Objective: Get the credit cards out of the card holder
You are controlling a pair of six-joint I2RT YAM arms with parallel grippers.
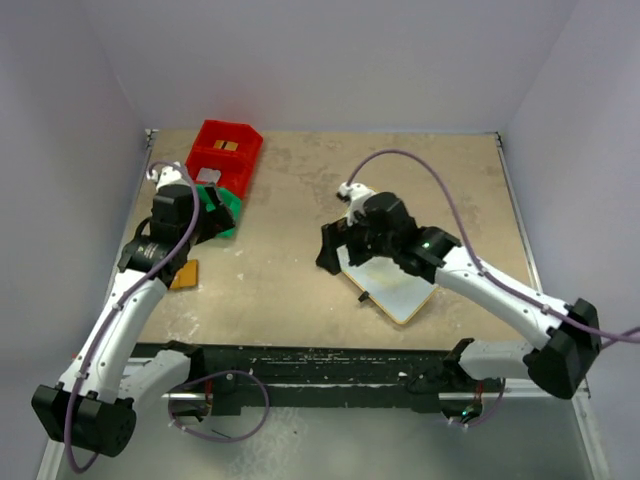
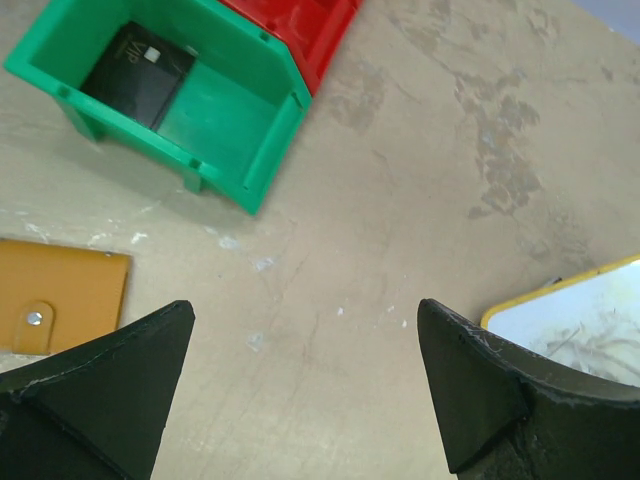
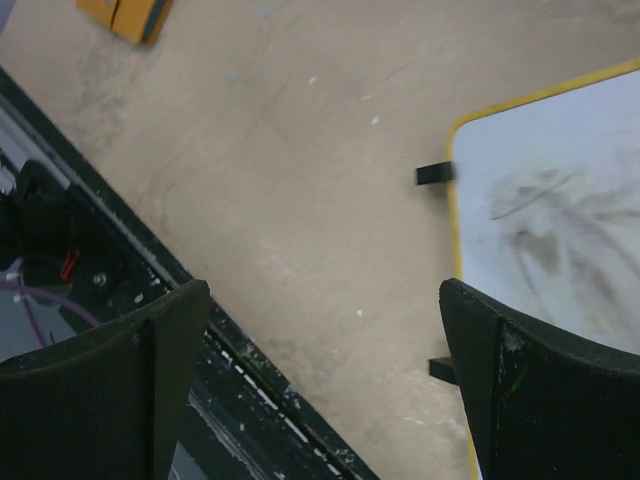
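The orange-tan card holder (image 1: 185, 275) (image 2: 60, 295) lies folded on the table at the left, its tab clasp showing; it also shows in the far corner of the right wrist view (image 3: 125, 15). A black credit card (image 2: 135, 72) lies in the green bin (image 2: 235, 110). A gold-tan card (image 1: 228, 146) sits in the red bin (image 1: 225, 155), and a pale grey card (image 1: 208, 176) lies at that bin's near end. My left gripper (image 2: 305, 310) (image 1: 208, 222) hangs open over bare table between bin and holder. My right gripper (image 3: 325, 290) (image 1: 335, 250) is open and holds nothing.
A large white board with a tan-yellow edge (image 1: 400, 285) (image 3: 560, 200) (image 2: 580, 310) lies under the right arm, on small black feet. The black base rail (image 3: 240, 370) runs along the table's near edge. White walls close in the table on three sides.
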